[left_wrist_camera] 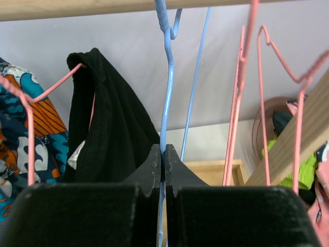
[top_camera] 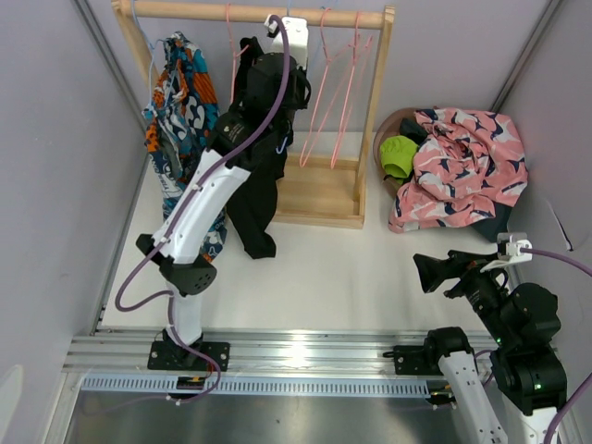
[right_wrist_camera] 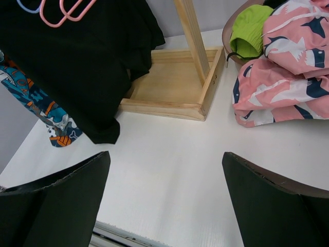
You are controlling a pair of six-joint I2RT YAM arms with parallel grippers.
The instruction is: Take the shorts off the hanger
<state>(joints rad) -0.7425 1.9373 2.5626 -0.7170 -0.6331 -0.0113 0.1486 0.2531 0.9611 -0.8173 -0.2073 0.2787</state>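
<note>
Black shorts (top_camera: 252, 199) and print shorts (top_camera: 176, 102), two pairs, are hanging at 11 o'clock; pink shorts (top_camera: 462, 162) and green shorts (top_camera: 398, 155) are lying at 2 o'clock. Left gripper (left_wrist_camera: 163, 159) is pinching one blue hanger (left_wrist_camera: 165, 92); right gripper (right_wrist_camera: 165, 170) is gaping wide, gripping nothing.

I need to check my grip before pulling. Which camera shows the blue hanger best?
Left wrist view: the blue hanger runs from the wooden rail down into the shut left gripper. The top view mostly hides it behind the arm; the right wrist view catches only a bluish loop.
</note>
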